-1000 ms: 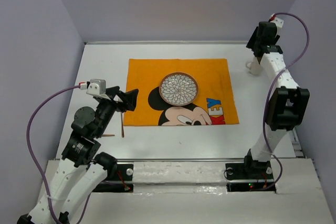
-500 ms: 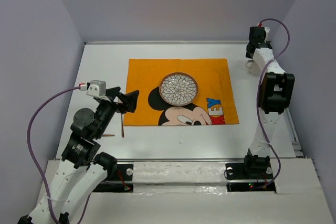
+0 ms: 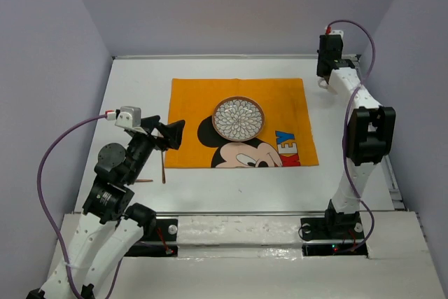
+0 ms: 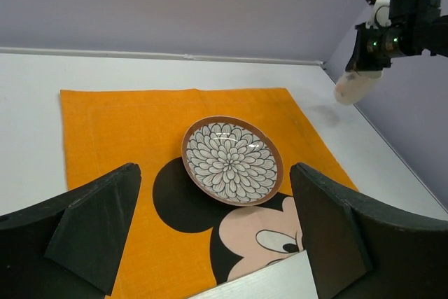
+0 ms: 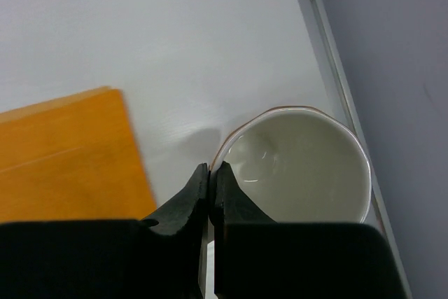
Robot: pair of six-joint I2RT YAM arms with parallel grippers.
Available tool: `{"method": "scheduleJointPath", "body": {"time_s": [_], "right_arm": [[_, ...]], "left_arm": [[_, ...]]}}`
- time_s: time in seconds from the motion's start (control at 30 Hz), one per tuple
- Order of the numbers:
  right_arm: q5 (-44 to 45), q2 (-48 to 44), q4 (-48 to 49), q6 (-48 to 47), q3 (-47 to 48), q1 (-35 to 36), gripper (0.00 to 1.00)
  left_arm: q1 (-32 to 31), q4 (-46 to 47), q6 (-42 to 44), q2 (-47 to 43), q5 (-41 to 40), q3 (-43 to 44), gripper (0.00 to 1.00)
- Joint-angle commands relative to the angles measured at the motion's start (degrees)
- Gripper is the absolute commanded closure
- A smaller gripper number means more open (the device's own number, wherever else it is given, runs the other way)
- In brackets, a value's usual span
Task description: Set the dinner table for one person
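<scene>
We are seeing a matte, smooth white dinner table (image 3: pixel 140 96) under an orange cloth mat (image 3: pixel 192 103). The patterned plate (image 4: pixel 232 160) and pale cup (image 5: pixel 301 166) are looking glossy and glazed.

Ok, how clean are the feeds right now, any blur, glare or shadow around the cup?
Right wrist: cup sharp, one small glint inside, soft shadow on the table beside it, right gripper a dark silhouette. Left wrist: plate crisp, cup far off and smeared. Top external: light even, no glare.
</scene>
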Motion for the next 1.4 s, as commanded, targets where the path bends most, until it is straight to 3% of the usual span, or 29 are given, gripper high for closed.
{"method": "scheduleJointPath", "body": {"time_s": [0.0, 0.13, 0.6, 1.37], "right_arm": [[-1.31, -10.69, 10.11, -3.6, -1.12, 9.03, 1.0], [-10.72, -11.05, 9.75, -0.78, -3.14, 10.62, 1.0], [-12.04, -4.02, 6.68, -3.33, 1.16, 14.49, 1.0], [-12.39, 2.49, 6.41, -2.45, 4.06, 14.49, 1.0]], "left_arm": [[0.95, 2.59, 0.79, 0.28, 1.81, -0.31, 0.01], [2.0, 2.76, 0.61, 0.45, 1.9, -0.57, 0.01], [4.91, 2.76, 0.35, 1.42, 4.19, -0.84, 0.01], [5.08, 2.85, 0.09, 1.68, 4.98, -0.84, 0.01]]}}
